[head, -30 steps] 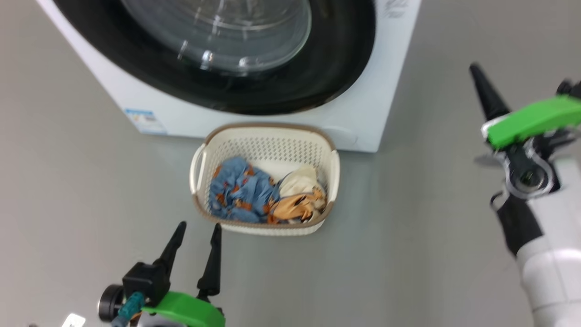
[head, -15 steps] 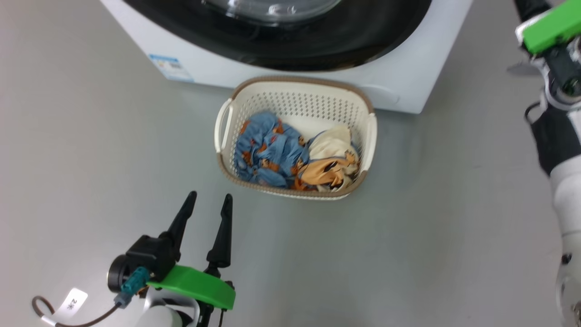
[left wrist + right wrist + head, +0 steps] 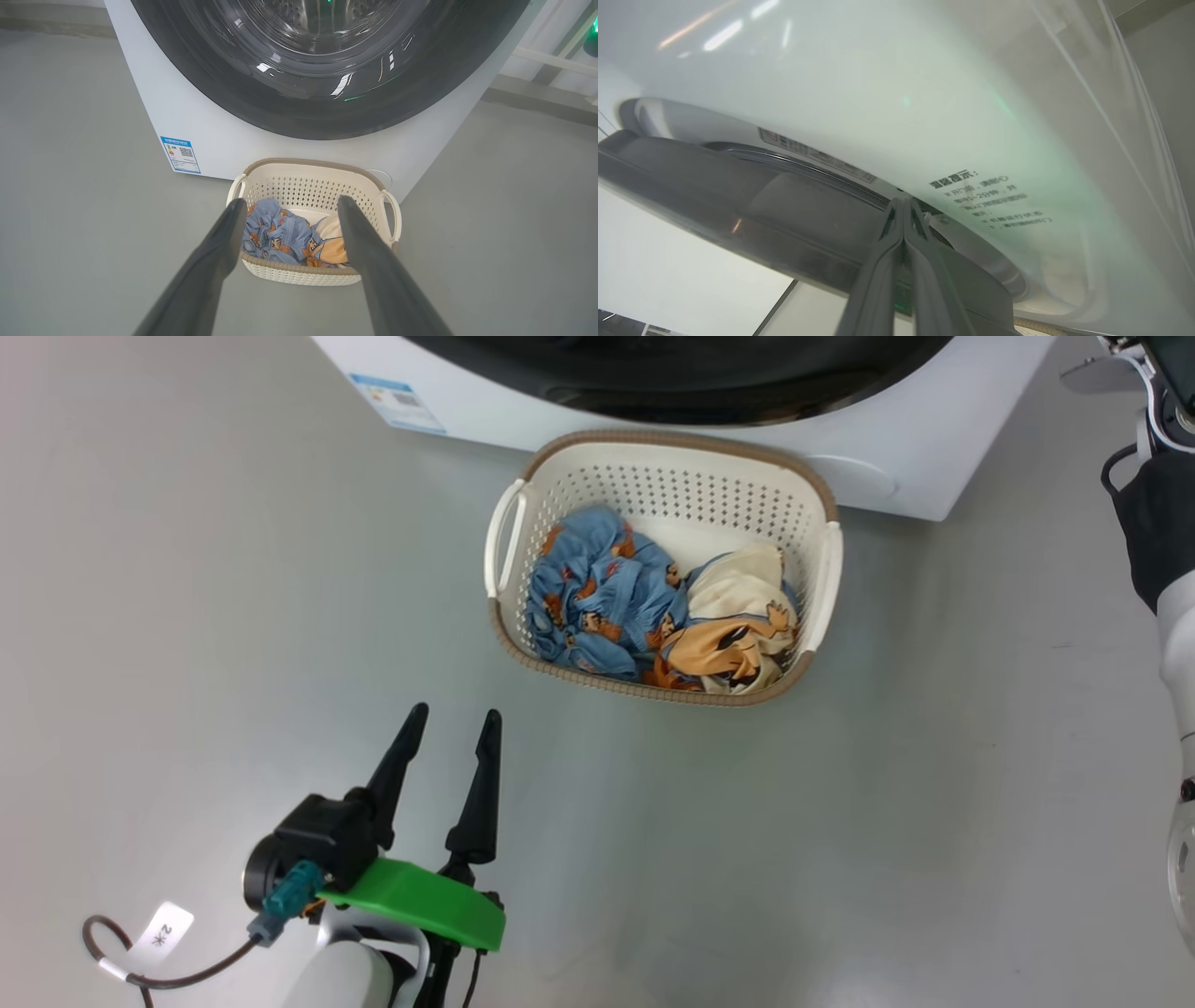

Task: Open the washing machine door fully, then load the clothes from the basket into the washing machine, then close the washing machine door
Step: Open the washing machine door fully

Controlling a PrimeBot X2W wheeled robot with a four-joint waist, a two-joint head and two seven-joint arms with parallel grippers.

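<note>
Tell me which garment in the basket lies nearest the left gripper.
The blue garment with orange prints, on the left side of the basket. The cream-white garment and the orange-tan garment lie on the right side, farther from the left gripper.

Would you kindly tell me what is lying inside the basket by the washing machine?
The basket holds the clothes: a blue printed garment, a cream-white one and an orange-tan one. They cover most of its bottom, so anything beneath is hidden.

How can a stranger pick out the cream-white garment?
Before the washing machine stands a perforated basket. In its right half lies the cream-white garment, the only plain one: the blue garment and the orange-tan garment beside it carry prints.
</note>
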